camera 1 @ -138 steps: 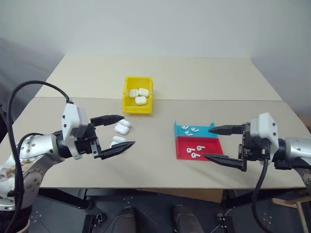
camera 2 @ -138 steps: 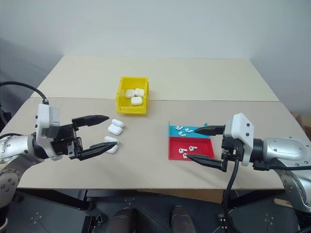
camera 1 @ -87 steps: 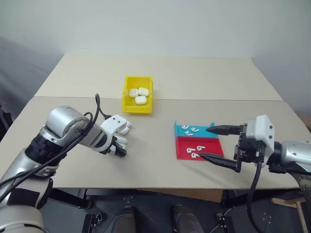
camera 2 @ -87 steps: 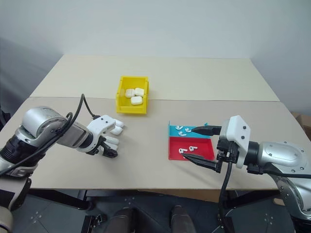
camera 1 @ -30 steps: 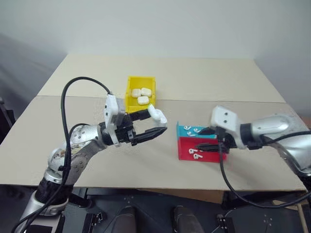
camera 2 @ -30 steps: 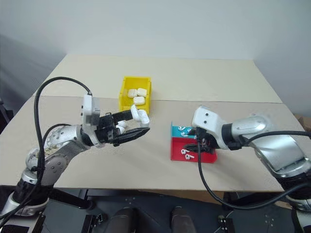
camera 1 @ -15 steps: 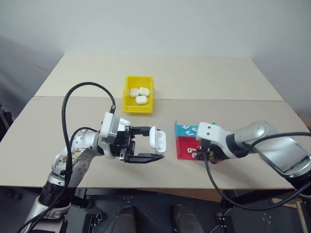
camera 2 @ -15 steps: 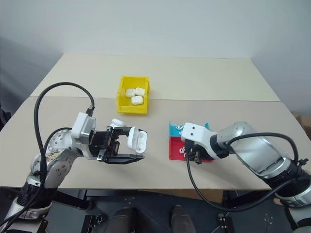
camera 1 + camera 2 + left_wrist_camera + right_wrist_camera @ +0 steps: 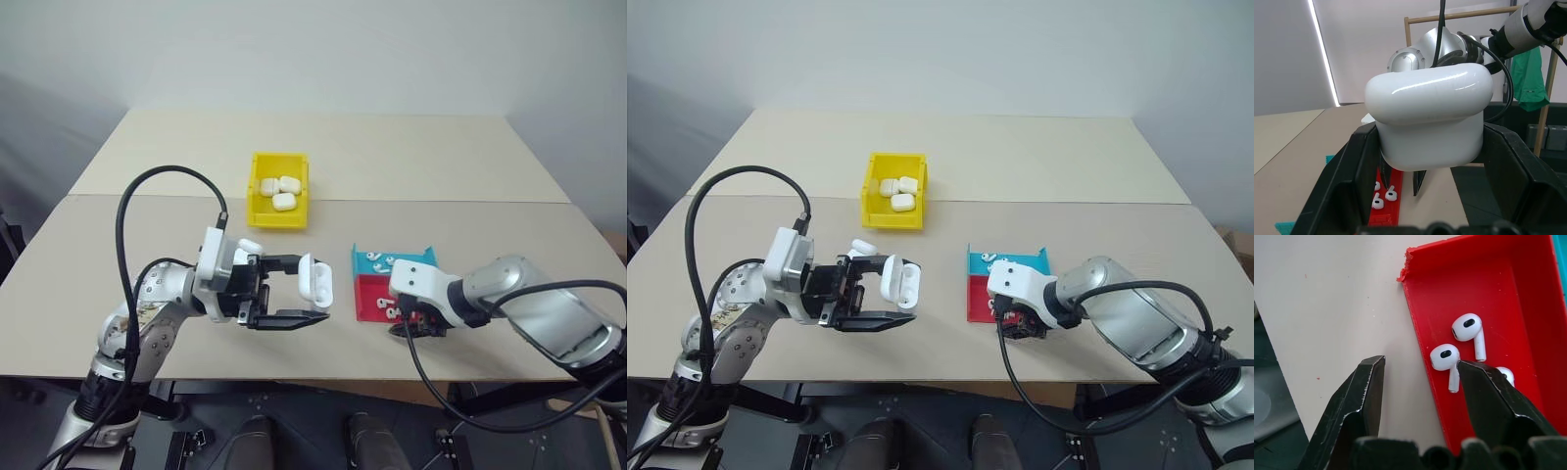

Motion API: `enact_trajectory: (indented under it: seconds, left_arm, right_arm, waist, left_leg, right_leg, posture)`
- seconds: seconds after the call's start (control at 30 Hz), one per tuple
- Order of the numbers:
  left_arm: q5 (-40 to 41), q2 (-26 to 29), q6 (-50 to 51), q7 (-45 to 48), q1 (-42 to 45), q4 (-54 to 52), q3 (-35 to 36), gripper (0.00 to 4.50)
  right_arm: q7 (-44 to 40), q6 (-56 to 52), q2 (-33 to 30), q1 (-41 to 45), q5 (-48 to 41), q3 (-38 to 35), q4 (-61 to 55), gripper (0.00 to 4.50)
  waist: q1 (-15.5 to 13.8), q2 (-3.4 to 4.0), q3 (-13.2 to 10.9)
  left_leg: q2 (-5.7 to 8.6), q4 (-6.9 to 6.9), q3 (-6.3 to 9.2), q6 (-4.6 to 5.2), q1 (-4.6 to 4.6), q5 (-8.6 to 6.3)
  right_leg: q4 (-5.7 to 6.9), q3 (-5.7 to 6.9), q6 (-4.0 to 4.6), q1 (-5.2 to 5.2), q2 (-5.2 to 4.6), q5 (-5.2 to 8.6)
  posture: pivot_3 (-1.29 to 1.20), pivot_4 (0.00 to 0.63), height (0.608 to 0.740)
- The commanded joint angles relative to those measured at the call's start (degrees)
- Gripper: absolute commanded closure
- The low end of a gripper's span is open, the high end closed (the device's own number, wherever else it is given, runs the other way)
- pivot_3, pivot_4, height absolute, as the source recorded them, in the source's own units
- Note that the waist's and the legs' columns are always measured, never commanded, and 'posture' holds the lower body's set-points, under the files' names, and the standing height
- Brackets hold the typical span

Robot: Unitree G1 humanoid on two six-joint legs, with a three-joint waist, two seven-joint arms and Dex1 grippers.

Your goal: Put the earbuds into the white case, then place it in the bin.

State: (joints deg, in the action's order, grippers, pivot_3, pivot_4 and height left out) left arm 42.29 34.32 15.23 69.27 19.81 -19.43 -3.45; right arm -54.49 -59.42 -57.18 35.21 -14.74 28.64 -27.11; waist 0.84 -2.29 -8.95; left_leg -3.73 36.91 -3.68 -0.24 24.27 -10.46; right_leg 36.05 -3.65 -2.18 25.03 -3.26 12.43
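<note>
Above the beige tabletop (image 9: 323, 157), a glossy white pebble-shaped case (image 9: 317, 282) is clamped by the left gripper (image 9: 306, 290); the right gripper (image 9: 1420, 387) is held parted over small white earbuds (image 9: 1447, 357) in a red plastic tray (image 9: 1508, 308).

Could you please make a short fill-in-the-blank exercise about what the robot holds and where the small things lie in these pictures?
1. The left gripper is shut on a white ____.
2. The bin holding three white cases is ____ in colour.
3. The right gripper hovers, jaws open, over the edge of the ____ tray.
4. The earbuds lie in that tray, not yet in the ____.

Missing words: case; yellow; red; case
</note>
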Motion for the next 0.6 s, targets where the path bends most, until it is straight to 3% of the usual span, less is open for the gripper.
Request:
enact_trajectory:
  seconds: [0.03,0.6]
  left_arm:
    - [-0.09,-0.10,-0.25,0.07,0.92,-1.23,1.22,1.64]
    - [-0.25,0.42,-0.08,-0.81,0.02,-3.04,2.10,1.64]
  right_arm:
    - [0.23,1.01,0.77,0.46,1.10,-1.33,0.69,1.87]
    - [-1.66,4.85,4.39,0.96,5.78,0.37,8.06,1.87]
  waist:
    - [0.01,0.00,0.00]
    - [-0.02,0.00,0.00]
  left_leg:
    - [0.00,0.00,0.00,0.00,0.00,0.00]
    - [0.00,0.00,0.00,0.00,0.01,0.00]
  right_leg:
    - [0.00,0.00,0.00,0.00,0.01,0.00]
    - [0.00,0.00,0.00,0.00,0.01,-0.01]
  posture:
    - [0.00,0.150,0.740]
    - [0.00,0.150,0.740]
